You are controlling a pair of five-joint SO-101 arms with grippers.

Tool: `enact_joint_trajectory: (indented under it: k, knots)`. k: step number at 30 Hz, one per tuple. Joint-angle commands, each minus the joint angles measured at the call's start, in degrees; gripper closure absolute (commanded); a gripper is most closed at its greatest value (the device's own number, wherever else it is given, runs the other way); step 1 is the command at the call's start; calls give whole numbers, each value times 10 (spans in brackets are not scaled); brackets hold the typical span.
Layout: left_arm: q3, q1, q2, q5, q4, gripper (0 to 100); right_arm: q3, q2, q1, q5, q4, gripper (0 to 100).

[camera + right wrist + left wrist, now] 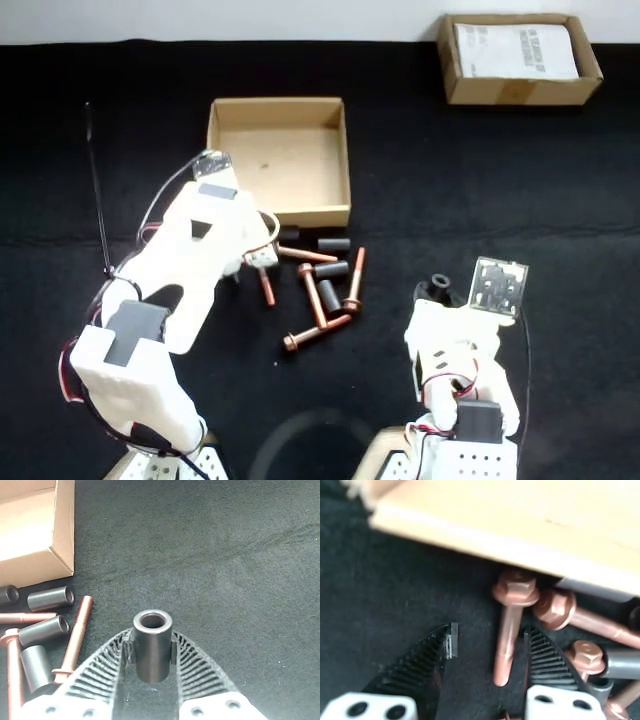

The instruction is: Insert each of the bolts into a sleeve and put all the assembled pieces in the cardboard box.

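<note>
Several copper bolts (313, 295) and dark grey sleeves (333, 269) lie loose just in front of the open cardboard box (226, 120). My left gripper (262, 258) is down at the left edge of this pile. It is open (490, 640) around one bolt (509, 630), which lies on the cloth close to one finger (545, 657), its head toward the box wall (470, 530). To the right of the pile, my right gripper (440, 290) is shut (151, 650) on a grey sleeve (152, 645), with the bore facing outward.
A second cardboard box (520, 88) holding a printed sheet stands at the back right. Black cloth (500, 190) covers the table. A thin black rod (97, 190) stands at the left. The loose sleeves (50, 599) and bolts (75, 637) lie to the left of the right gripper.
</note>
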Motion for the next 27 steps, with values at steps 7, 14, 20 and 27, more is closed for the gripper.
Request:
enact_joint_trajectory:
  k: [7,14,20,27]
  knots:
    - [-15,-6,1,2,-65,829,0,-4,-3,4,-15,991]
    - [-14,-6,1,-14,-62,992,22,-6,-3,4,-28,991]
    - [-32,-3,-13,-26,4,991,18,-6,-5,4,-46,991]
    - [-76,-2,-131,-27,119,991,-26,-3,-6,18,-129,991]
